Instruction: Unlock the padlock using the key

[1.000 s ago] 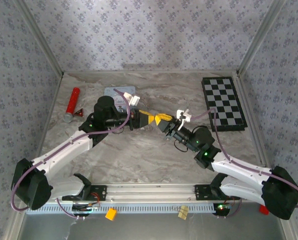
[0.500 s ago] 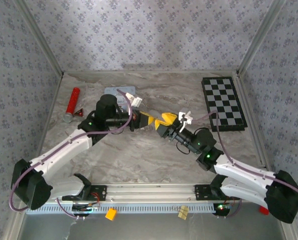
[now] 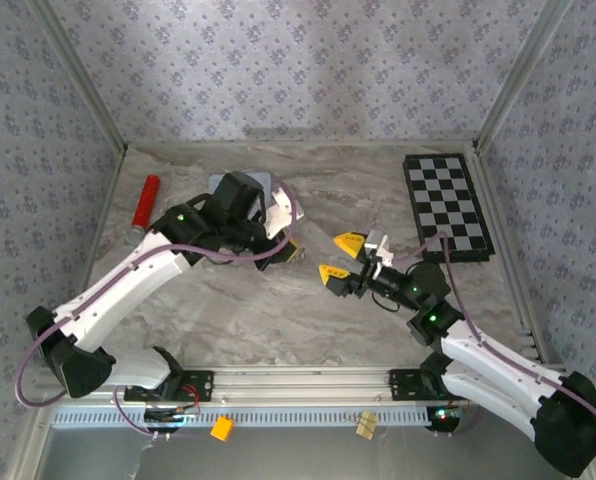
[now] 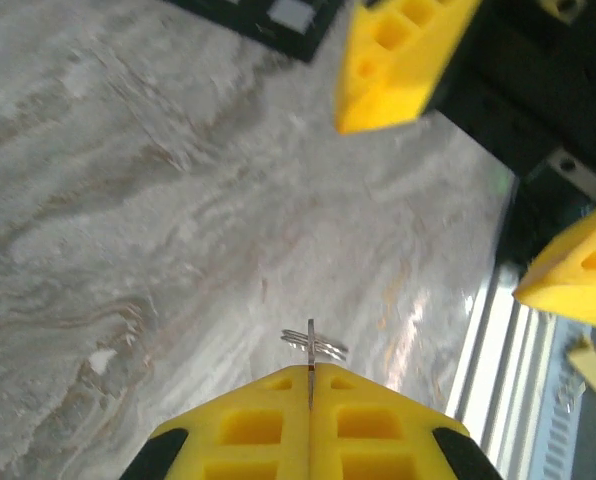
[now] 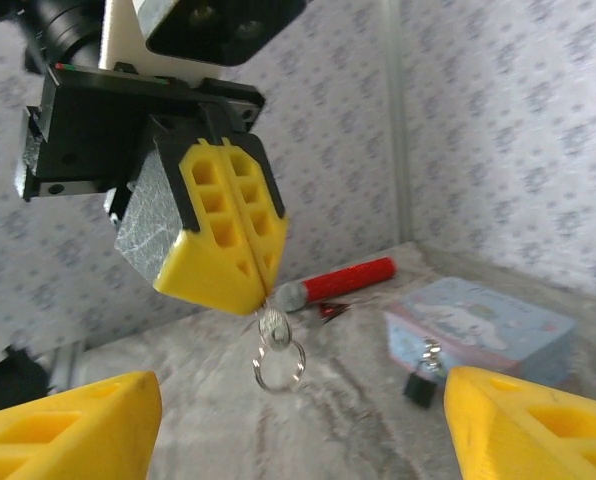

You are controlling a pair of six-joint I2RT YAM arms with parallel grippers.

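One small key (image 5: 271, 322) hangs in the air over the marbled table (image 3: 278, 320), well above the surface. It is pinched by the left gripper (image 5: 256, 292), whose yellow fingers are pressed flat together. The key pokes out of the seam at the tip, and a thin wire ring (image 5: 279, 366) dangles from it.

Just across from it, over the middle of the table, stands the right gripper (image 3: 338, 256). Its jaws are spread wide, one yellow finger off to either side, and it faces the key but stays apart from it.

The padlock (image 5: 418, 386) sits on the table beyond the left gripper, toward the back wall. It is a little dark block with its silvery loop pointing up. It lies right at the front of a pale blue tin (image 5: 483, 320), though I can't tell whether the two actually touch.

A red cylinder (image 3: 145, 203) lies further along near the left wall. A checkerboard (image 3: 448, 207) lies flat in the far right corner, well apart from both grippers.
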